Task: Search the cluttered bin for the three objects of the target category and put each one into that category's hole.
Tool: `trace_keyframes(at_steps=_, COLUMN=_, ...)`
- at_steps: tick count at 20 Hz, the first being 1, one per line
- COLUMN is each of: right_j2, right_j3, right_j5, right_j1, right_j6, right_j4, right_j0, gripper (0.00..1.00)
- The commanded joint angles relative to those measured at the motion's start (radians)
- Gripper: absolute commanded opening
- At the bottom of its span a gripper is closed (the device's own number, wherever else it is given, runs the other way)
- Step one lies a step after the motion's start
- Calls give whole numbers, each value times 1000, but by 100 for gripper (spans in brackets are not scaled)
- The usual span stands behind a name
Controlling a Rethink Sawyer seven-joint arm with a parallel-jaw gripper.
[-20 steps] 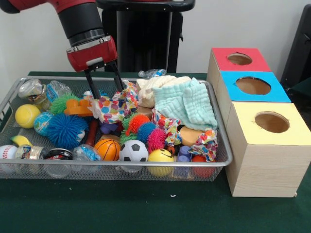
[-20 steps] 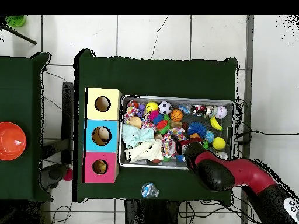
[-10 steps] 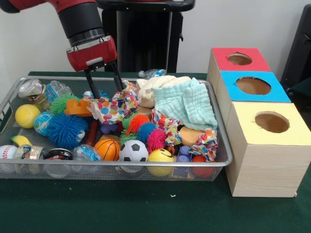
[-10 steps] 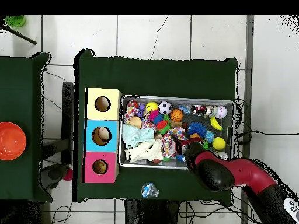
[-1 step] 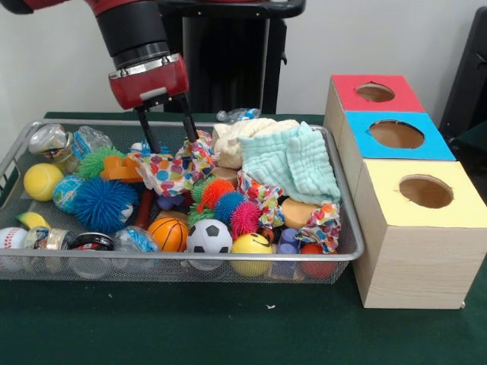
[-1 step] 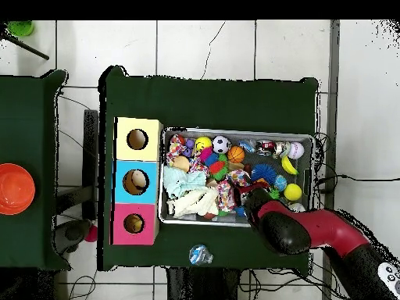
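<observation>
Polka-dot cloth (image 5: 173,169), soft and limp, will sag when lifted; the jaws of the gripper (image 5: 169,140) are over its low middle, parted.

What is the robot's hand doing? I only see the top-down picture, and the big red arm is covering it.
Observer: In the front view the gripper is open, and its two black fingers point down into the wire bin.
Operator: Is it touching a toy?
Observer: Its tips are at a polka-dot cloth, above a dip beside a raised fold. I cannot tell whether they touch it.
Operator: Are the boxes tall?
Observer: Yes. The yellow-topped box has wooden sides and stands higher than the bin's rim.
</observation>
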Motion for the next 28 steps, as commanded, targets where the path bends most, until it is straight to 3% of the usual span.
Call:
trace_keyframes(at_steps=1, right_j2=-97, right_j3=9, right_j5=109, right_j1=-194, right_j6=107, right_j4=32, right_j0=134, gripper=100)
trace_keyframes(at_steps=2, right_j2=-106, right_j3=16, right_j5=126, right_j1=-216, right_j6=109, right_j4=40, right_j0=157, gripper=100)
trace_keyframes(at_steps=7, right_j2=-160, right_j3=18, right_j5=28, right_j1=-204, right_j6=142, right_j4=11, right_j0=246, gripper=100)
trace_keyframes(at_steps=13, right_j2=-211, right_j3=5, right_j5=88, right_j1=-290, right_j6=173, right_j4=79, right_j0=370, gripper=100)
trace_keyframes(at_steps=22, right_j2=-313, right_j3=-49, right_j5=102, right_j1=-278, right_j6=145, right_j4=99, right_j0=498, gripper=100)
trace_keyframes(at_steps=28, right_j2=-346, right_j3=-64, right_j5=109, right_j1=-272, right_j6=134, right_j4=122, right_j0=538, gripper=100)
